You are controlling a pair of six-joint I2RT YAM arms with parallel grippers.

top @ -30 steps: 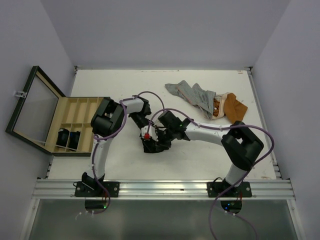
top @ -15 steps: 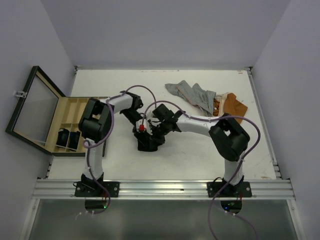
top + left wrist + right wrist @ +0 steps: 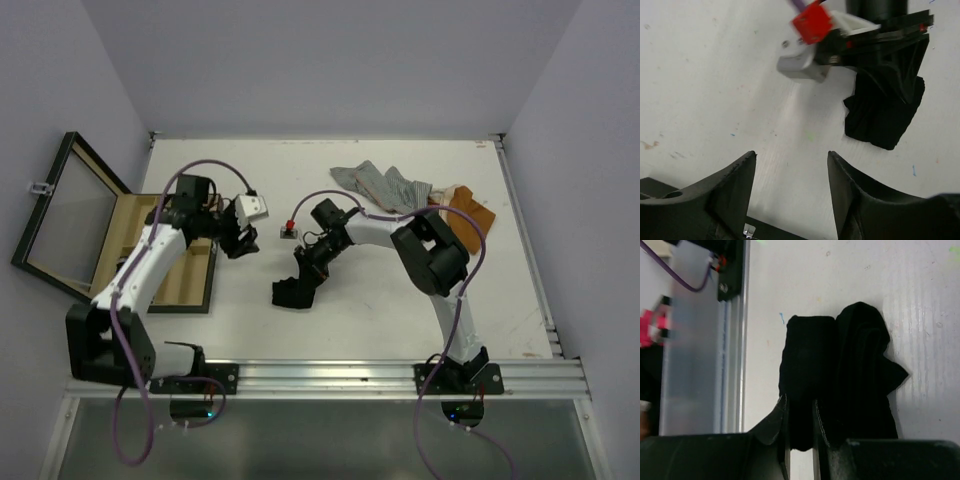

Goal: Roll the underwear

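In the left wrist view the fingers [image 3: 732, 187] of the left gripper [image 3: 791, 162] run off the bottom edge; only their tips show. At the top, the right gripper [image 3: 885, 75] is blurred, cut by the edge, and covers the upper end of the black underwear [image 3: 885, 117]. In the right wrist view its own fingers [image 3: 771, 427] are cut at the bottom, and the cloth's near end vanishes between them. A red blur [image 3: 650, 327] at the left edge cannot be made out. From above, the left arm [image 3: 150, 250] hides much of the wooden box [image 3: 170, 304] at the left edge of the desk [image 3: 380, 320]; the right arm [image 3: 430, 250] covers part of the orange-brown garment [image 3: 470, 212] near the far right corner.
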